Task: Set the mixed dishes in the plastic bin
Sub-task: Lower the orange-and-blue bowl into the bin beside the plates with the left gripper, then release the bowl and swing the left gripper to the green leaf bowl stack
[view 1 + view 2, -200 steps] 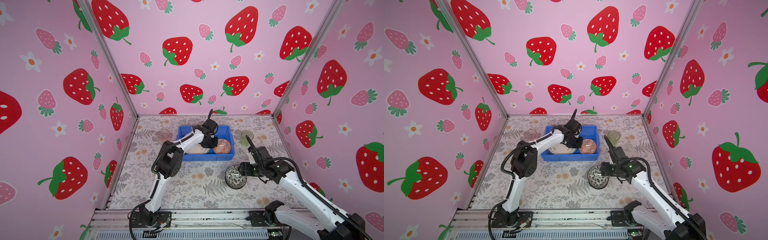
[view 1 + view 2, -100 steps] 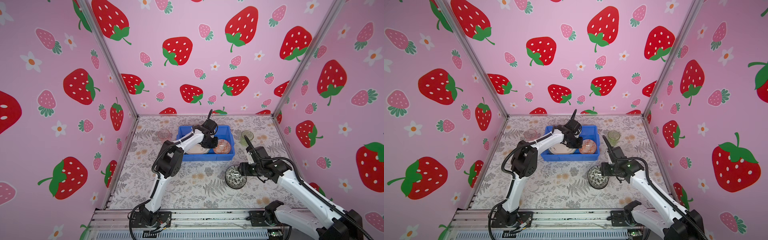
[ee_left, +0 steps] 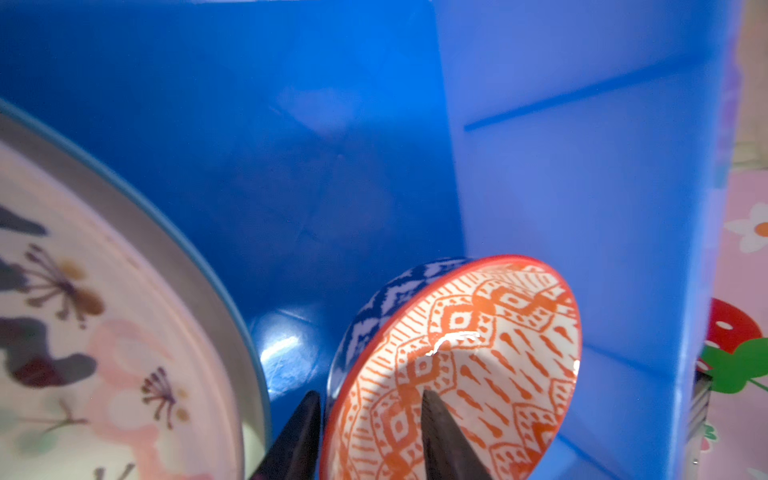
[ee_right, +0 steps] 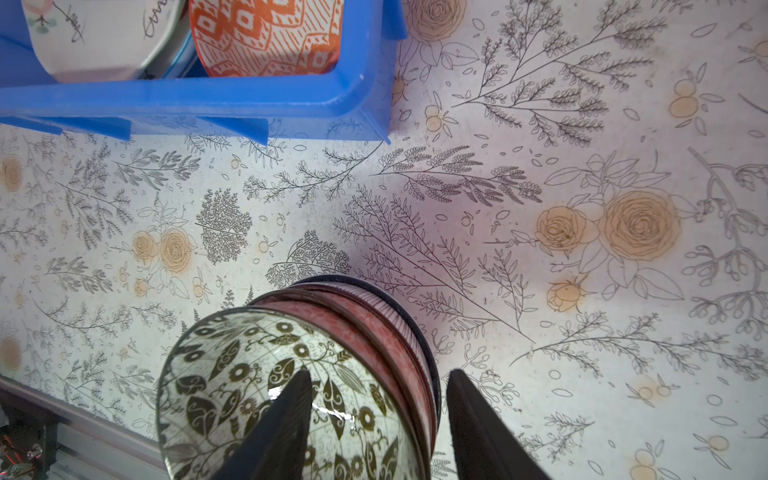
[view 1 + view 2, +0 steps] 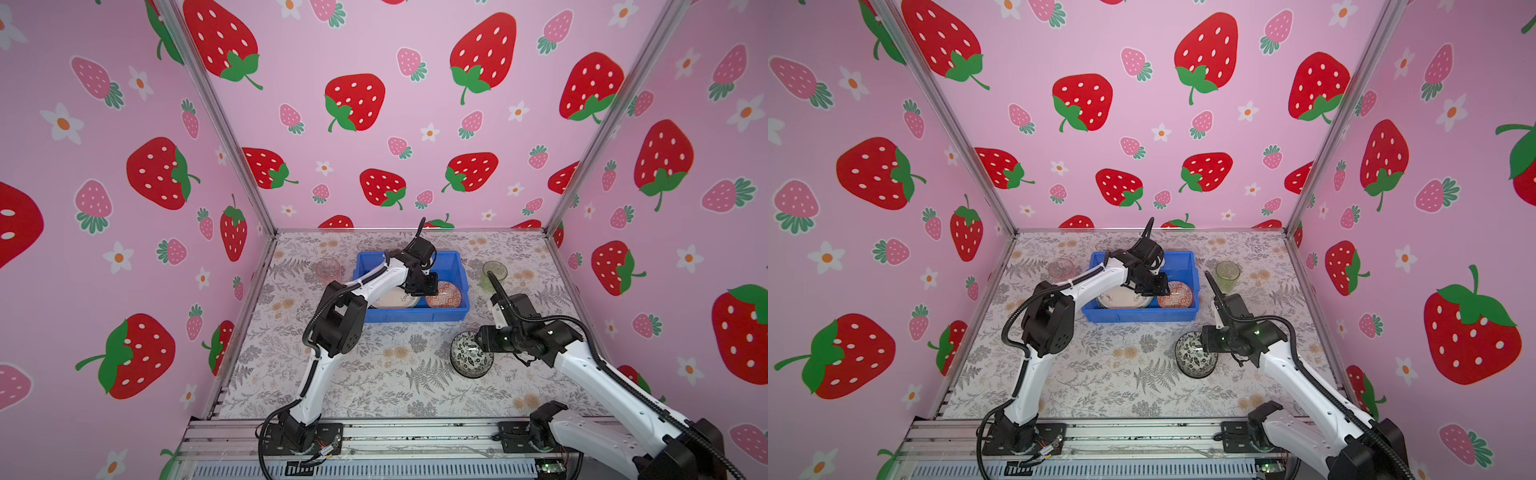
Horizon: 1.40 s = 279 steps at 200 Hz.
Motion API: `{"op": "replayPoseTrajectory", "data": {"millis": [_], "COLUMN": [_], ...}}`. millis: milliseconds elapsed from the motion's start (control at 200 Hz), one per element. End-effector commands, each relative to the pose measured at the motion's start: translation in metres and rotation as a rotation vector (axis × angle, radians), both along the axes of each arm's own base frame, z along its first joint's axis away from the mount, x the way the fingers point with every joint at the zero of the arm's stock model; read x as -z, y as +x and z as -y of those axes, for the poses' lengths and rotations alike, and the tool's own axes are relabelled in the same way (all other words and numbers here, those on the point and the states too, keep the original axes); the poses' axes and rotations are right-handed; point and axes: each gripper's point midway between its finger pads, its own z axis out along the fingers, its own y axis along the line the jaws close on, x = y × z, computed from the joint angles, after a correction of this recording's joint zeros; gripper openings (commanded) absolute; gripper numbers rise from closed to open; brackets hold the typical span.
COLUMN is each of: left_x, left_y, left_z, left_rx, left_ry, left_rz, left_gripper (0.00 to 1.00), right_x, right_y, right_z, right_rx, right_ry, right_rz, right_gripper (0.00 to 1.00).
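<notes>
My left gripper [image 3: 369,395]: jaws apart astride orange bowl [image 3: 478,353], inside the bin [image 3: 582,187]; drop-off, I judge. My right gripper [image 4: 380,374]: apart around black-white bowl [image 4: 232,386], near the bin. Next I clamp, lift.

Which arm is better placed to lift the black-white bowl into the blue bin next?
Right. The right gripper straddles the rim of the black-white bowl, while the left gripper is inside the blue bin at the orange bowl.

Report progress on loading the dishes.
Done: floral plate and orange bowl lie in the blue bin. In hand: open left pincer straddles that bowl's rim; open right pincer straddles the black-white bowl stack on the table. Remaining: that stack, pink cup, green cup.
</notes>
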Motion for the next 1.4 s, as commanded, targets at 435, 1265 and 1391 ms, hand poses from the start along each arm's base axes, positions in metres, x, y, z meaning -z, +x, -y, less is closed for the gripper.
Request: {"op": "replayPoseTrajectory", "data": {"millis": [435, 1265, 1391], "left_x": [-0.089, -0.094, -0.086], "left_y": [-0.016, -0.129, -0.151], "left_z": [0.000, -0.013, -0.007], "left_rx": [0.021, 0.040, 0.060], "left_ry": [-0.080, -0.129, -0.134], "left_rz": [0.139, 0.075, 0.056], "left_gripper": [0.66, 0.74, 0.74], "right_x": [0.001, -0.012, -0.014], "right_y": [-0.009, -0.017, -0.018], "right_z": [0.004, -0.002, -0.002], "right_rx": [0.000, 0.003, 0.010], "right_ry": [0.023, 0.124, 0.134], "right_rz": [0.013, 0.042, 0.047], "right_gripper": [0.48, 0.44, 0.44]}}
